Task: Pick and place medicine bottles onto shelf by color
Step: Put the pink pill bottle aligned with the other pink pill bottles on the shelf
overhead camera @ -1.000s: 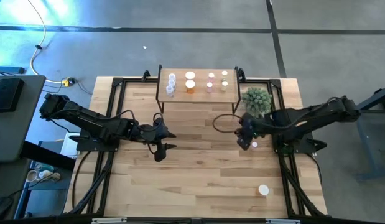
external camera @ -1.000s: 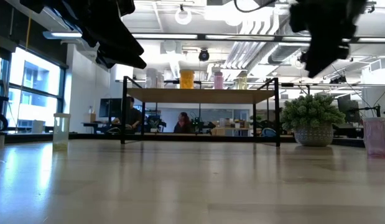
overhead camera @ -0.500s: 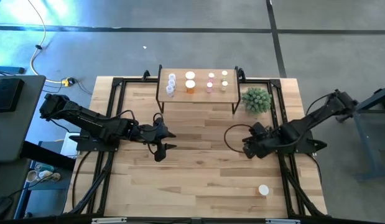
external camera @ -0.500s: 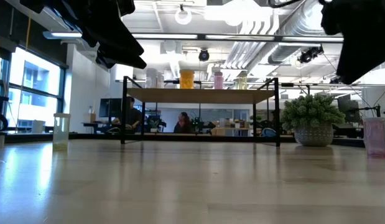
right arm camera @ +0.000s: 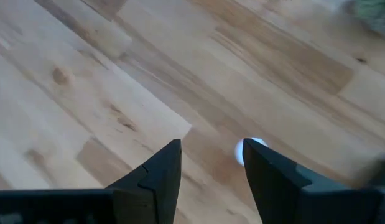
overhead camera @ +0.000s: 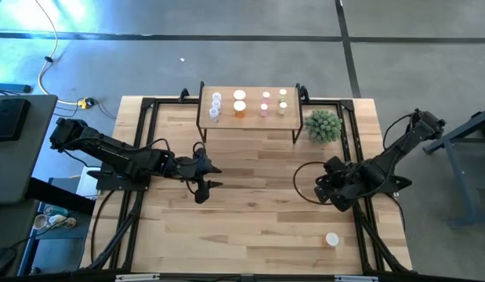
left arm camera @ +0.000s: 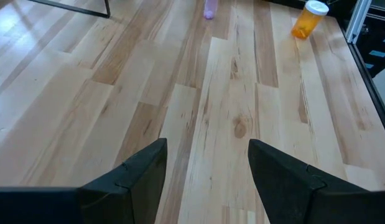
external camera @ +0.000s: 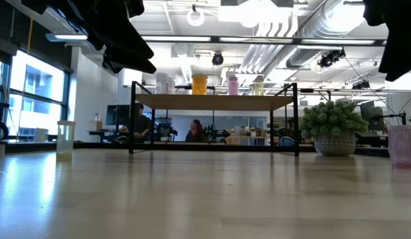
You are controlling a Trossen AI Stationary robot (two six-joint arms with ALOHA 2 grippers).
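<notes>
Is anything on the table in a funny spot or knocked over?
Nothing looks knocked over. Two bottles stand away from the shelf: an orange bottle near the table's edge and a pink bottle in front of the plant.

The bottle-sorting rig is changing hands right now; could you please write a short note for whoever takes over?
Left gripper: open, empty, above the table's left-middle.
Right gripper: open, empty, well above the table's right side; a white cap shows by its fingers.
Done: the shelf holds bottles grouped clear, orange, pink, yellow-green.
Left: on the table stand at least an orange bottle, a pink bottle and a pale bottle.
</notes>
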